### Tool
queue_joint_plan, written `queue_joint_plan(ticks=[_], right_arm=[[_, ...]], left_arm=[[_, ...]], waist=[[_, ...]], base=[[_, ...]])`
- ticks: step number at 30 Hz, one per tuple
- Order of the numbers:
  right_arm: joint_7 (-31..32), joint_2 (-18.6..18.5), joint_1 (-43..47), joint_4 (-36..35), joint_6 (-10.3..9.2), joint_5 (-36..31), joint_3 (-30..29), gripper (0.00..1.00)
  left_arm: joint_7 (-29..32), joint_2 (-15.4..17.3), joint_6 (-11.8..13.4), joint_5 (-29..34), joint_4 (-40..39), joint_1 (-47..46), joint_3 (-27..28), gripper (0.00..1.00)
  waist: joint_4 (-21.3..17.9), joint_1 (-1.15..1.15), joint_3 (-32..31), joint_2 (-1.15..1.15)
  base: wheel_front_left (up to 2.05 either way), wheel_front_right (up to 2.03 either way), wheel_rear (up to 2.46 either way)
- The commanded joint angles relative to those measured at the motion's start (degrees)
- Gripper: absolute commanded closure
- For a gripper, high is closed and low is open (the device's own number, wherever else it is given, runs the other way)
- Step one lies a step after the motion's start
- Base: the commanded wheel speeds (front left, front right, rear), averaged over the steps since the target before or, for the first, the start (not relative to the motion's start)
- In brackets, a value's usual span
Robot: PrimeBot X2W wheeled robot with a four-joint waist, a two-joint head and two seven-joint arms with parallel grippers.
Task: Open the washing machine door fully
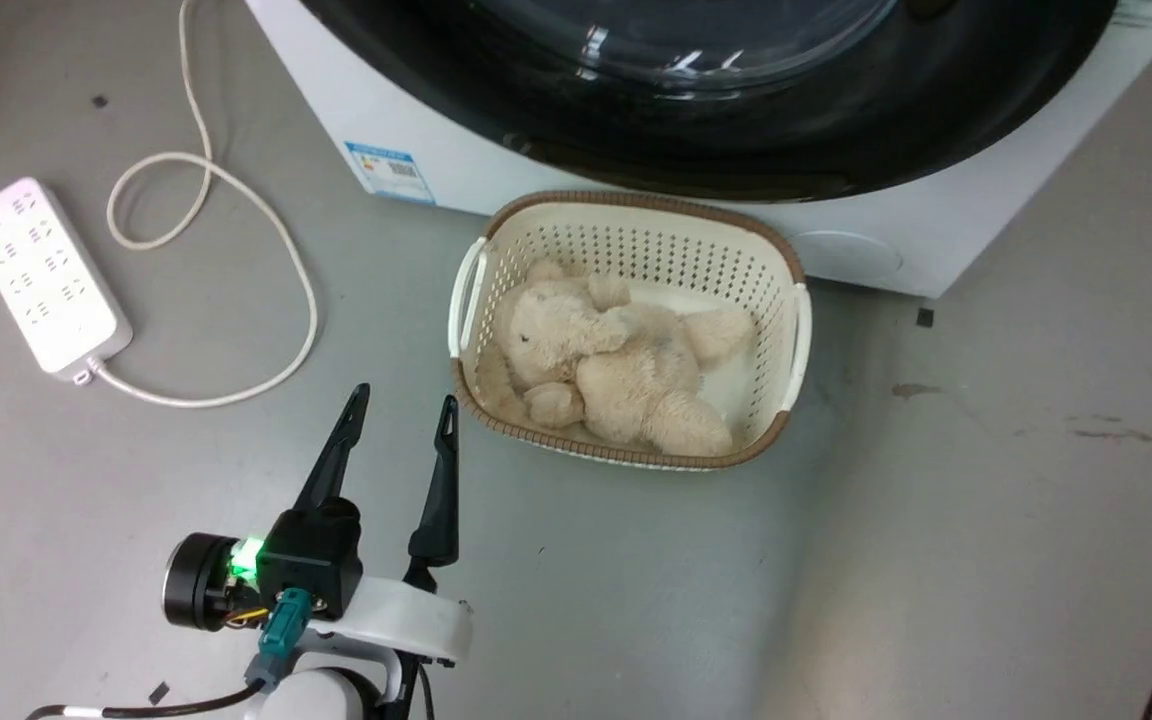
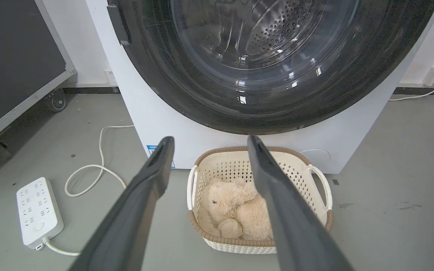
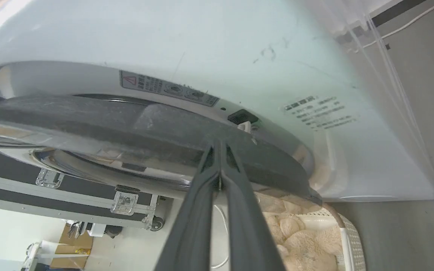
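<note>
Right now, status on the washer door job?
Left pincer open, idle over the floor. Right pincer shut, tips at rim of the washing machine door; door barely ajar, not fully open. Basket with plush bear sits just below door.

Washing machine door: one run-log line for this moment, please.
washing machine door: ajar, not fully open | right gripper: shut, tips at door rim | left gripper: open, beside basket

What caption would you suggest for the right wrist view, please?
Right hand, fingers pressed together, tips at the edge of the washing machine door.
</note>
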Motion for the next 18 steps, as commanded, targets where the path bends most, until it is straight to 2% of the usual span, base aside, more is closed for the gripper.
queue_joint_plan(ticks=[1,10,18], right_arm=[[0.61,-0.51,-2.21,0.97,-0.01,1.20,-0.63,1.00],[5.11,-2.00,-10.94,7.86,-0.02,2.77,-3.98,1.00],[10.77,-2.46,-12.66,11.99,-0.02,3.50,-4.86,1.00]], left_arm=[[-0.44,0.14,0.29,-0.30,-0.30,-0.99,-0.38,0.00],[-1.63,0.12,0.74,-0.59,-0.74,-2.15,-1.60,0.00],[-2.47,0.11,1.13,-0.90,-0.33,-2.80,-2.39,0.00]], waist=[[0.33,-0.01,0.45,0.00],[1.71,-0.01,3.54,0.00],[2.09,-0.01,3.61,0.00]], base=[[0.00,0.00,0.00],[0.00,0.00,0.00],[0.00,0.00,0.00]])
